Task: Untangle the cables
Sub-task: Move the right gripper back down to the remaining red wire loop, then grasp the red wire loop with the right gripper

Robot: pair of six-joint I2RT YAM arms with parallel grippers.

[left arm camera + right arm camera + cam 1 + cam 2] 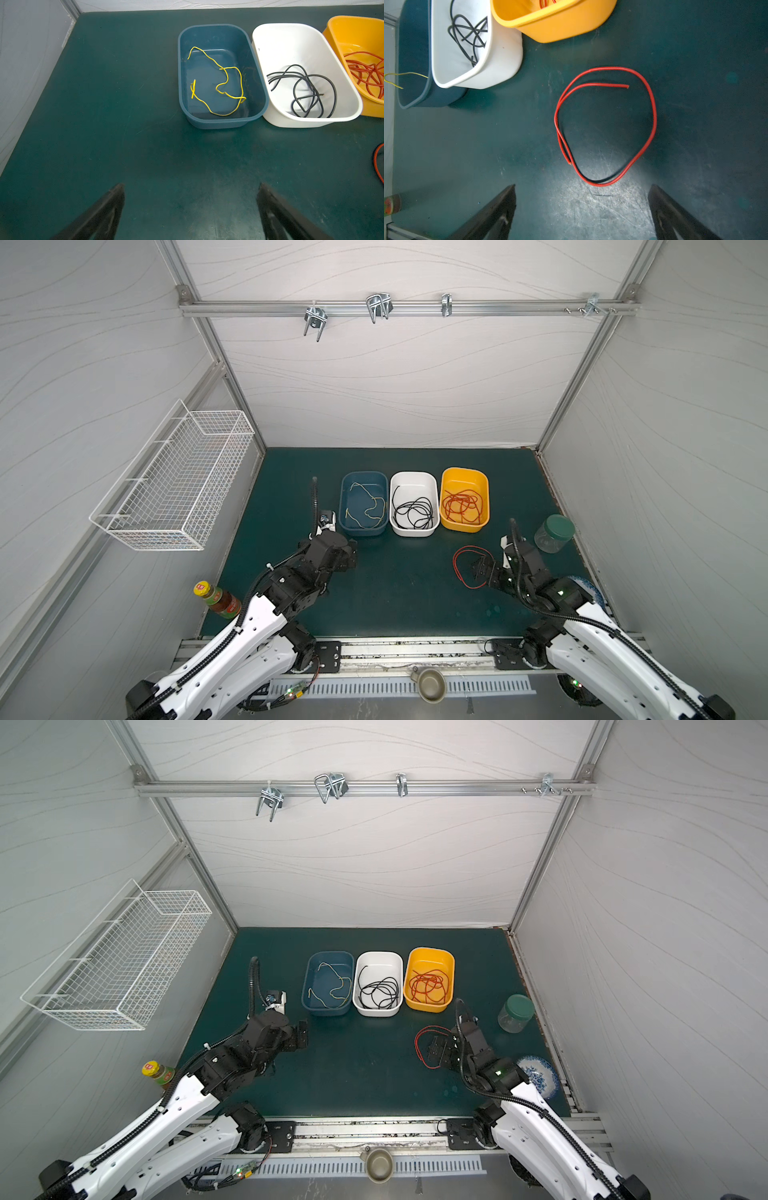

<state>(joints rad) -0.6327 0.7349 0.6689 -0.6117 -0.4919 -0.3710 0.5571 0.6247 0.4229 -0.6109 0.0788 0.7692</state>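
In both top views a white wire basket (174, 481) hangs on the wall at the left of the frame, and a sauce bottle (218, 600) stands at lower left by the dark green mat (395, 593). The left gripper (191, 185) hovers left of centre, fingers spread wide and grasping nothing, just below the blue bin (343, 506). Across the middle of the frame three bins sit side by side: the blue bin holds a yellow cable (368, 506), the white bin (392, 506) holds black cables (415, 512), and the orange bin (485, 497) holds a tangle of red cables (461, 504). Right of centre, below the orange bin, a loose red cable (612, 68) lies in a loop on the mat. The right gripper (583, 186) sits at that loop, released, with nothing between its fingers. Farther right stands a green-lidded jar (555, 533), with a patterned plate (538, 1077) below it.
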